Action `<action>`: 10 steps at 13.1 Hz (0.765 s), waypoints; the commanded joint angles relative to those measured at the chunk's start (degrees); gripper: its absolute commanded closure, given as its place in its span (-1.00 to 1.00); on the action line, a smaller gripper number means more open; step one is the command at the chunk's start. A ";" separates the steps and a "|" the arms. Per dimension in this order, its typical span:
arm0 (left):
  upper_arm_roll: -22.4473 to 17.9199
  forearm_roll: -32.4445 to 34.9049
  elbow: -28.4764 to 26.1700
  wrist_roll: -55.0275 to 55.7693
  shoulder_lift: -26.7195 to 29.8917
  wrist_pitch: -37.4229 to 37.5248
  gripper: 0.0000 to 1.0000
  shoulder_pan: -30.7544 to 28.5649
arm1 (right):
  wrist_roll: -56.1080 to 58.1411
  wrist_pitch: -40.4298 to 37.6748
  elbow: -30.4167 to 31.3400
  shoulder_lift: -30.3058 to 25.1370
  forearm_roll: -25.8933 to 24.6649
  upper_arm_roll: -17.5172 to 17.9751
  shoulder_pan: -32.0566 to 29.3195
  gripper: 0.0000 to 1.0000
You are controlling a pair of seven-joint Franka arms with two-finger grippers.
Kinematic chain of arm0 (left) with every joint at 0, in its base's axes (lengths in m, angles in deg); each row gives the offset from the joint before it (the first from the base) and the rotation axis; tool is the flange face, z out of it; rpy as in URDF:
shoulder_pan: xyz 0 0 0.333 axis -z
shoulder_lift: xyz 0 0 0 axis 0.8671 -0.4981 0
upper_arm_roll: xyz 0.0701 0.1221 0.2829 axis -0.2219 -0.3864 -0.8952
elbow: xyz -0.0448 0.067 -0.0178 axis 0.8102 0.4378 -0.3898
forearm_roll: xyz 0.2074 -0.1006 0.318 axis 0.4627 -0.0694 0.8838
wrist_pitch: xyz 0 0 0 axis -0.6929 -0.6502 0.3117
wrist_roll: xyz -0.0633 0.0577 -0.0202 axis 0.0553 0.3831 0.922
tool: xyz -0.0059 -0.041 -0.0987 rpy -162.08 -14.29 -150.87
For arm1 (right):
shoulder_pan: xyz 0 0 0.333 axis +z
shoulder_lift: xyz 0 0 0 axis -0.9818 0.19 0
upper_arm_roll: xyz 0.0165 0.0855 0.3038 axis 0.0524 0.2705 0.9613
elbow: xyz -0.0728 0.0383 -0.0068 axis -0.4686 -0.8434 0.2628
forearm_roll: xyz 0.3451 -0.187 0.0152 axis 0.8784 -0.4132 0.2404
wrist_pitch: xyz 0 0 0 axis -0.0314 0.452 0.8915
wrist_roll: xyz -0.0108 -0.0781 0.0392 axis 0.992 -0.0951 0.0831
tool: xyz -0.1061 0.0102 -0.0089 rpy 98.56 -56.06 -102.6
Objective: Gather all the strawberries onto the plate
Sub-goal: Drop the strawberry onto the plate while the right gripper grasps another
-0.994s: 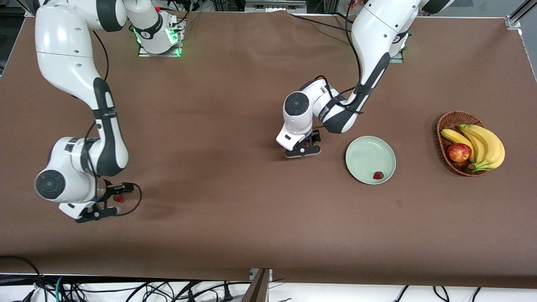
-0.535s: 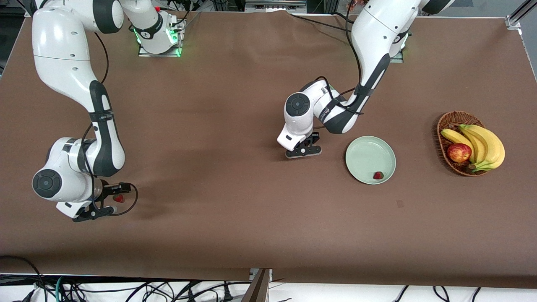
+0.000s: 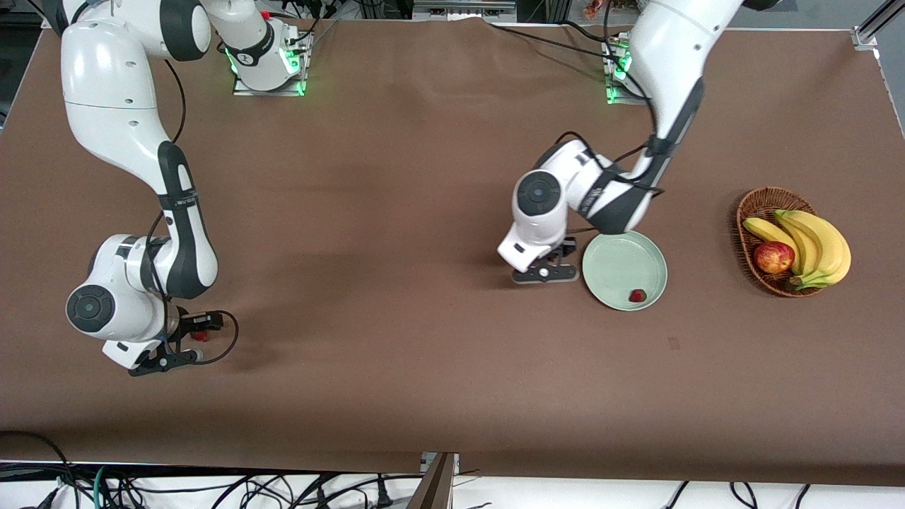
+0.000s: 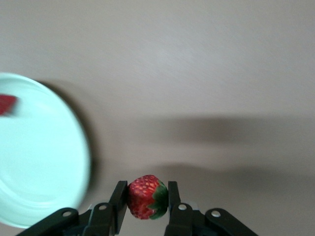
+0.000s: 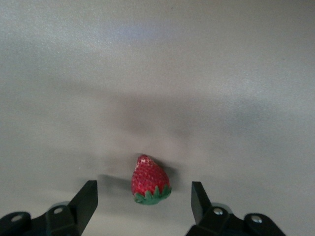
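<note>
My left gripper [image 3: 543, 271] is shut on a strawberry [image 4: 145, 198] and holds it low over the table, beside the plate's rim toward the right arm's end. The pale green plate [image 3: 614, 256] also shows in the left wrist view [image 4: 44, 162]. A second strawberry [image 3: 638, 295] lies in the plate near its front rim and shows in the left wrist view [image 4: 7, 104]. My right gripper [image 3: 189, 339] is open, low at the right arm's end of the table. A third strawberry [image 3: 201, 336] lies on the table between its fingers [image 5: 149, 180].
A brown wicker basket [image 3: 758, 203] stands toward the left arm's end of the table, past the plate. It holds bananas [image 3: 816, 244] and a red-yellow apple [image 3: 773, 256]. The brown table cloth [image 3: 396, 212] stretches between the two arms.
My left arm has carried its strawberry sideways to the plate's rim. My right gripper has stayed low around its strawberry with only a small shift.
</note>
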 commanded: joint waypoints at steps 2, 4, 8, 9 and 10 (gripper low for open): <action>0.43 -2.78 -1.00 -19.81 3.58 4.03 0.71 -7.94 | 0.92 0.62 0.61 -0.57 0.98 0.24 -0.27 0.13; 0.51 -2.96 -1.09 -31.23 3.32 3.95 0.70 -12.16 | 0.92 0.62 0.61 -0.57 0.98 0.24 -0.27 0.44; 0.43 -4.63 -2.48 -41.13 0.69 0.80 0.69 -15.96 | 0.49 0.18 0.35 -1.19 1.07 1.64 -0.27 0.63; 0.43 -4.63 -4.06 -41.13 0.42 -1.74 0.69 -15.96 | 0.13 -0.17 0.00 -1.80 1.07 3.30 -0.18 0.63; 0.43 -4.63 -6.07 -41.13 0.42 -4.90 0.68 -16.05 | -1.87 -0.17 -0.09 -2.24 1.07 4.89 0.17 0.63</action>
